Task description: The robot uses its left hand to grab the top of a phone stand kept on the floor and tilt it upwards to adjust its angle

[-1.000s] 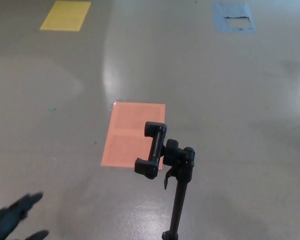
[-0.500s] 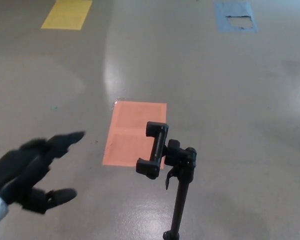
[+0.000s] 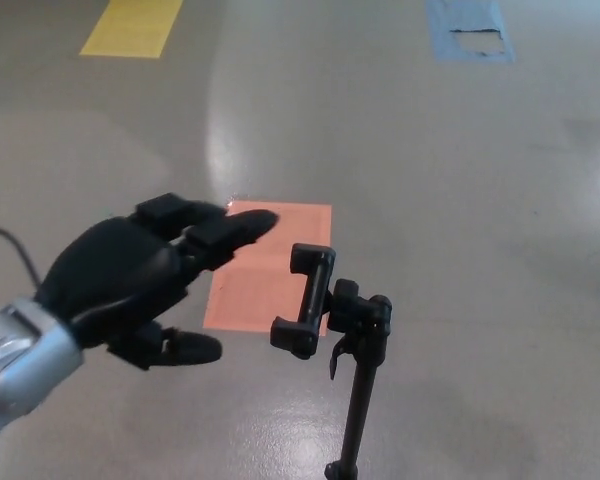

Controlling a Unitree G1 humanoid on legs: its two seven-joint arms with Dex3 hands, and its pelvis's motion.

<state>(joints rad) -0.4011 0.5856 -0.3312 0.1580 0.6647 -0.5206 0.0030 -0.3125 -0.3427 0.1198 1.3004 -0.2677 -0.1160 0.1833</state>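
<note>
A black phone stand (image 3: 358,390) rises from the bottom edge of the head view on a thin pole. Its clamp head (image 3: 306,300) sits at the top, empty and tilted. My left hand (image 3: 145,275) hovers to the left of the clamp, open, its two fingers (image 3: 220,228) stretched toward the clamp's upper end and its thumb (image 3: 180,348) spread below. A small gap separates the fingertips from the clamp. The stand's base is out of view. My right hand does not show.
An orange rectangle (image 3: 265,265) is marked on the grey floor behind the clamp. A yellow patch (image 3: 132,26) lies far left and a blue patch (image 3: 467,30) far right.
My left hand has risen from the lower left corner and moved right toward the clamp, with the forearm now showing. The stand has not moved.
</note>
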